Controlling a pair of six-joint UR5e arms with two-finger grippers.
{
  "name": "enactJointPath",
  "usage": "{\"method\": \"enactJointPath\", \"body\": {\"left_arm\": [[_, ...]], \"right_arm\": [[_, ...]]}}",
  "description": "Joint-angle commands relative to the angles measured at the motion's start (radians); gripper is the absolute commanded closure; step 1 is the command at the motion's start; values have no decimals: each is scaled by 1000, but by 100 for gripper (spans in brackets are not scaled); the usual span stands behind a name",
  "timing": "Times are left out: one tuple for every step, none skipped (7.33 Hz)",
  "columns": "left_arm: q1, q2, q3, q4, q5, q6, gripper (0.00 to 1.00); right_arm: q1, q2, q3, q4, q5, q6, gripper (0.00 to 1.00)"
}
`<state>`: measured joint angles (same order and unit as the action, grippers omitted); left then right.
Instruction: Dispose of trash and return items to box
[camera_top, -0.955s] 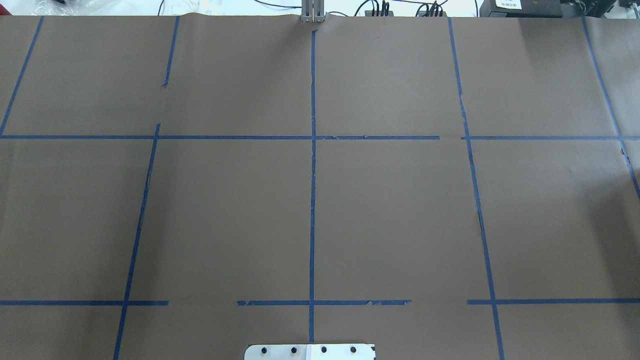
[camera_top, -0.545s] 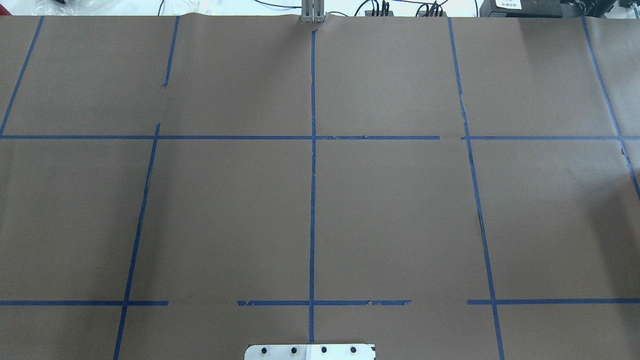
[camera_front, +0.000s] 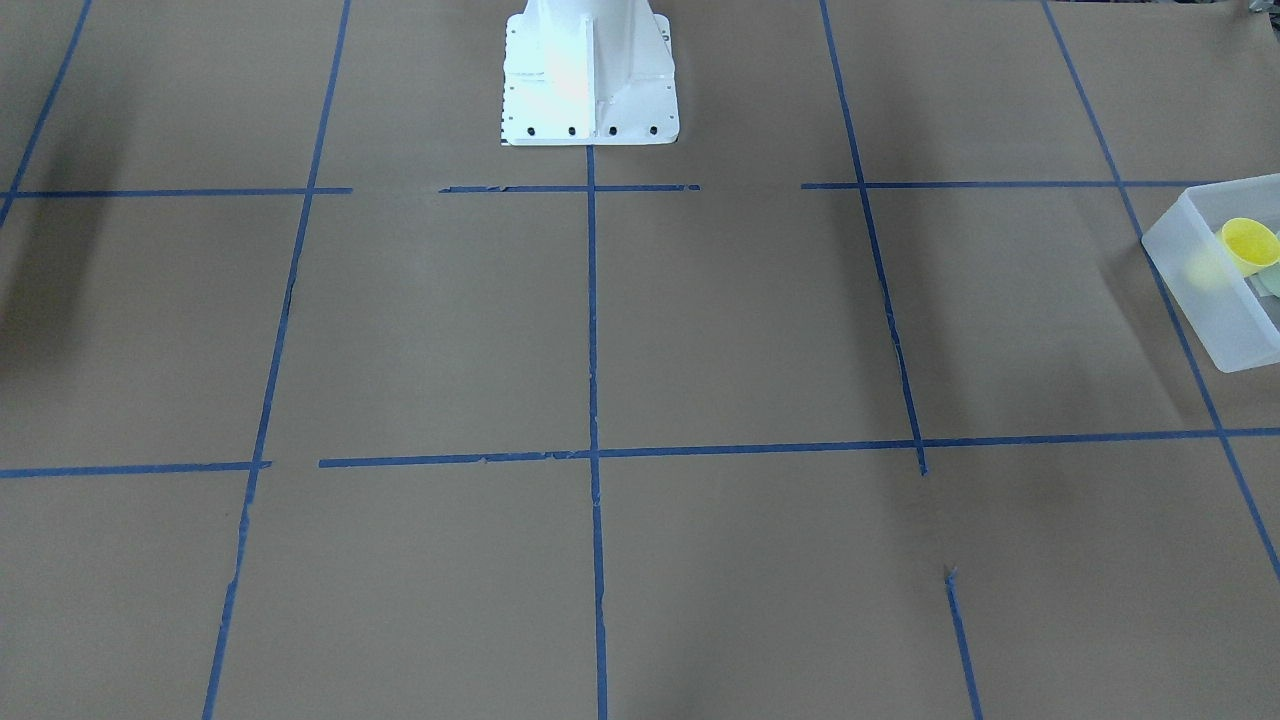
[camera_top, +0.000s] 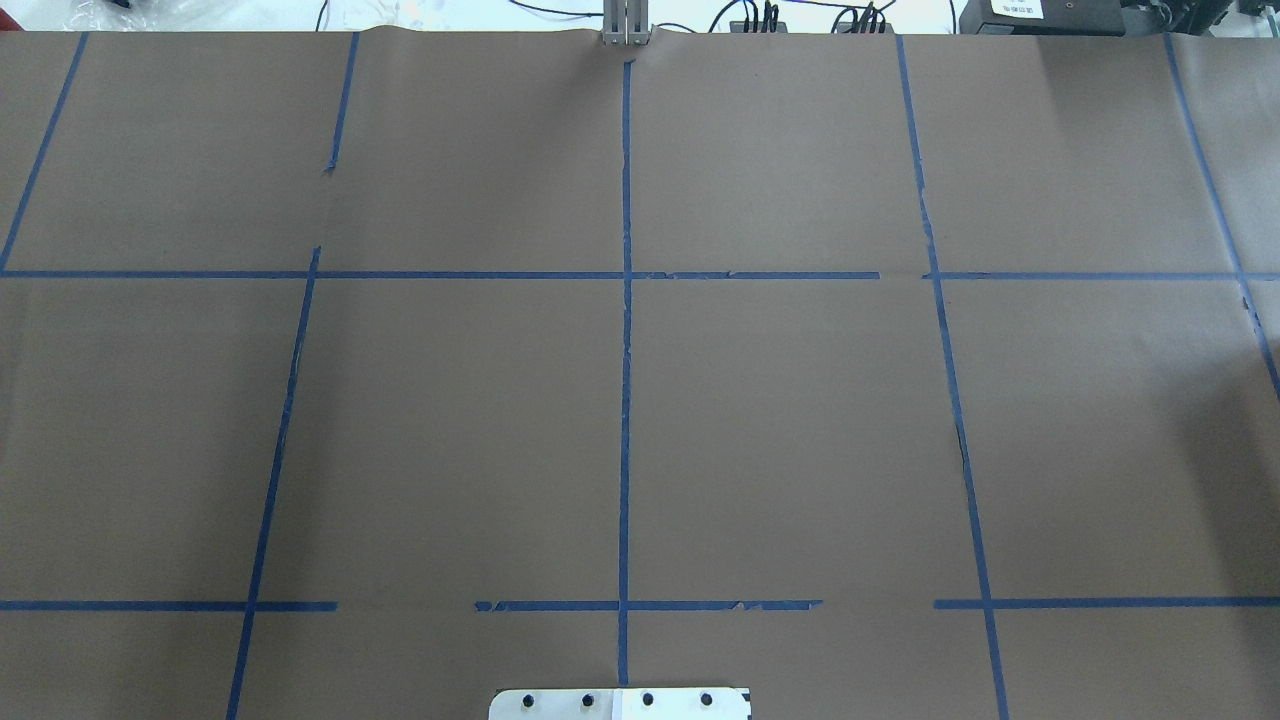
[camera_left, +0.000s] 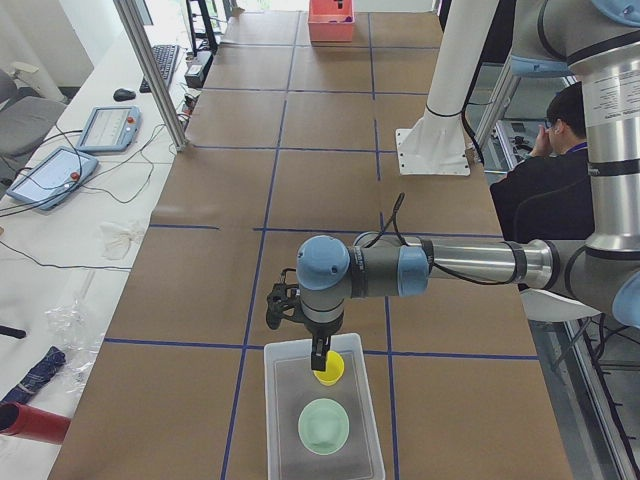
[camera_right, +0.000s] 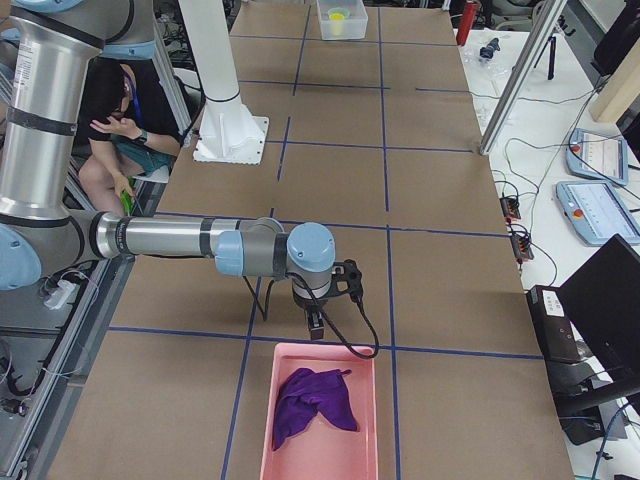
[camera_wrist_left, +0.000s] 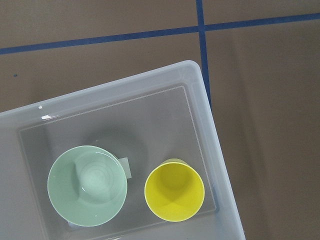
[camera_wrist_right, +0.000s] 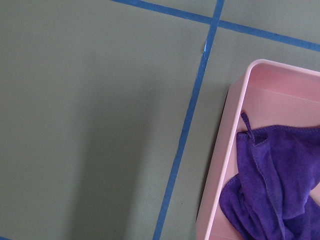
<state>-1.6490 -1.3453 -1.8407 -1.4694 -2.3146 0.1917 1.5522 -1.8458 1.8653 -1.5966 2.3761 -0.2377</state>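
Brown-paper tabletop (camera_top: 800, 420), blue taped grid. Nearest you, left end: yellow cup (camera_wrist_left: 174, 190) and mint-green bowl (camera_wrist_left: 87, 185) sit inside frosted bin (camera_wrist_left: 210, 145). Left tool (camera_left: 318, 362) hangs above cup; open or closed, you cannot tell. Far end: purple cloth (camera_wrist_right: 280, 175) in pink tray (camera_wrist_right: 220, 150). Right tool (camera_right: 314, 322) sits near tray edge, likewise untellable. Task looks done.

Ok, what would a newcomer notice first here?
A yellow cup and a mint-green bowl sit side by side in the translucent bin at the left end of the table, under the left gripper. At the right end, a purple cloth lies in a pink tray.
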Motion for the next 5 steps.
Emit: {"method": "enactJointPath", "body": {"left_arm": [[0, 0, 0, 1, 0, 0, 0], [0, 0, 0, 1, 1, 0, 0], [0, 0, 0, 1, 1, 0, 0], [0, 0, 0, 0, 1, -2, 0], [0, 0, 0, 0, 1, 0, 0]], "right_arm": [[-4, -1, 0, 1, 0, 0, 0], [-6, -1, 0, 1, 0, 0, 0], [-7, -1, 0, 1, 0, 0, 0], [-9, -1, 0, 1, 0, 0, 0], [-10, -1, 0, 1, 0, 0, 0]]}}
